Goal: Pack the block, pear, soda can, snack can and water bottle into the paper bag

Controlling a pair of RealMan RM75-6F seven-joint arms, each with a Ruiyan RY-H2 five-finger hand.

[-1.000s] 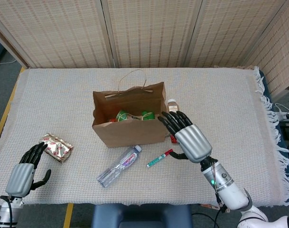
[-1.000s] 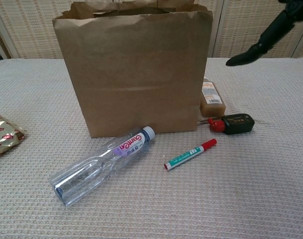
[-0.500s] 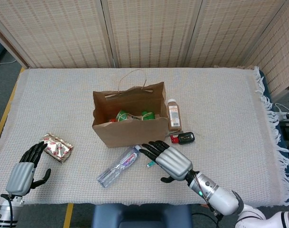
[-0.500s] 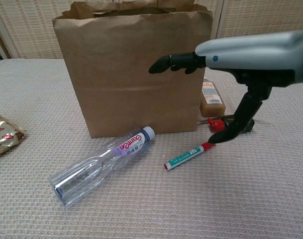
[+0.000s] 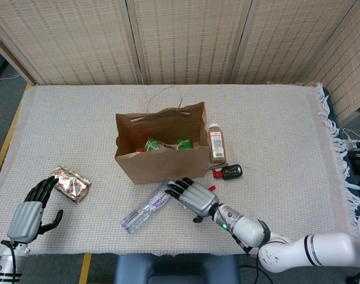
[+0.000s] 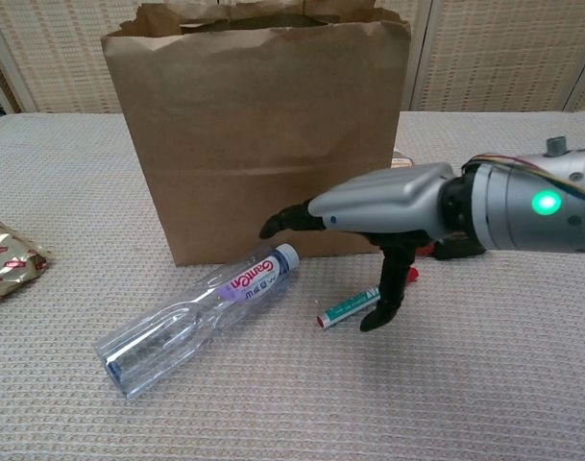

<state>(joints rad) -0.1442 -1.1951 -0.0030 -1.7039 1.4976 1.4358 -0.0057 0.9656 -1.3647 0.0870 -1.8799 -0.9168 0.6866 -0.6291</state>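
A clear water bottle (image 5: 146,207) (image 6: 191,322) lies on its side in front of the upright brown paper bag (image 5: 161,163) (image 6: 258,134). Green and red items (image 5: 165,144) show inside the bag. My right hand (image 5: 194,198) (image 6: 378,211) hovers open just right of the bottle's cap end, fingers (image 6: 290,219) stretched toward the bag front, thumb pointing down beside a green marker (image 6: 353,307). It holds nothing. My left hand (image 5: 31,214) hovers open at the table's near left edge, beside a foil snack packet (image 5: 71,183) (image 6: 9,259).
A brown juice bottle (image 5: 216,144) lies right of the bag. A black and red hand tool (image 5: 227,172) lies in front of it. The woven cloth covers the whole table (image 5: 286,136). Wicker screens stand behind.
My right hand has dropped from beside the bag's right end and swung left, down to the bottle's cap end. The left hand has not moved.
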